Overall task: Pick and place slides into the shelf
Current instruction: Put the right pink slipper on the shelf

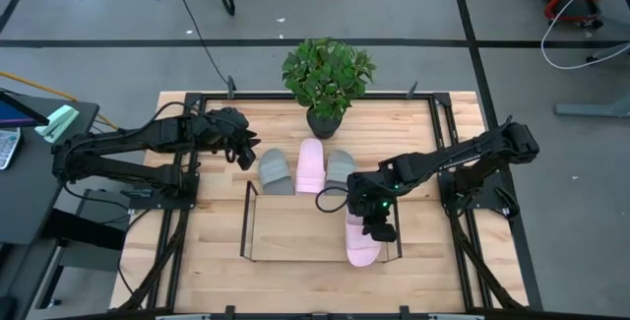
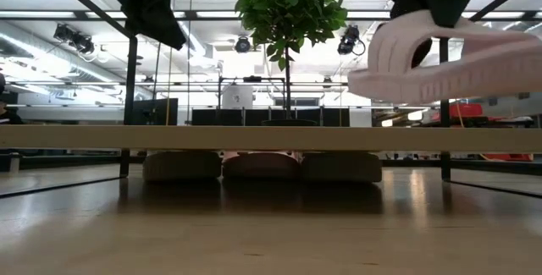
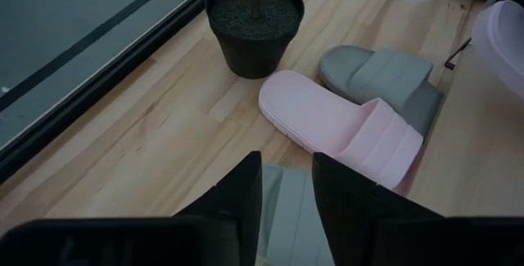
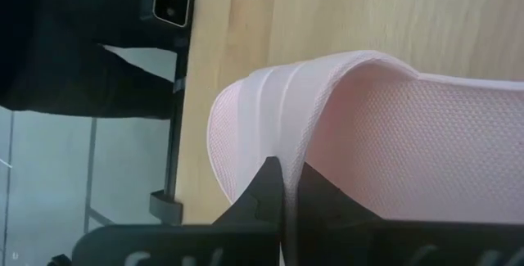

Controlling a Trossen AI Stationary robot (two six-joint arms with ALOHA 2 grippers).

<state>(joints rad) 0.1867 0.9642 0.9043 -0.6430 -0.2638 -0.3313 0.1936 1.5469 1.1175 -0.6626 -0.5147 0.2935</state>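
Four slides are in play, and I take them from my left side across to my right. My left gripper point(image 1: 246, 150) hangs over the table at the left end of the row of three, fingers point(image 3: 246, 192) partly apart with nothing between them; in my left wrist view a grey slide point(image 3: 282, 209) lies straight below the gap. That slide point(image 1: 275, 170) sits nearest my left arm, then the pink slide point(image 1: 311, 165), then the second grey slide point(image 1: 341, 167), the three lying side by side just in front of the plant pot point(image 1: 325, 123) and just behind the shelf point(image 1: 258, 229).

My right gripper point(image 1: 377, 220) is clamped on the strap of the other pink slide point(image 1: 362, 241), which I hold above the shelf's right end. The low view shows this slide point(image 2: 449, 59) clear of the board and slightly tilted.

To set it down well, I judge I should level the sole first, then lower it straight down near the right wire frame so three places stay free to its left. I should let go only when the sole rests flat on the board, since a drop from a tilt could leave it skewed or hanging over the edge.

Seen from above, the held slide's long axis runs front to back across the shelf, roughly parallel to the three on the table. I cannot tell for certain which way its toe faces.
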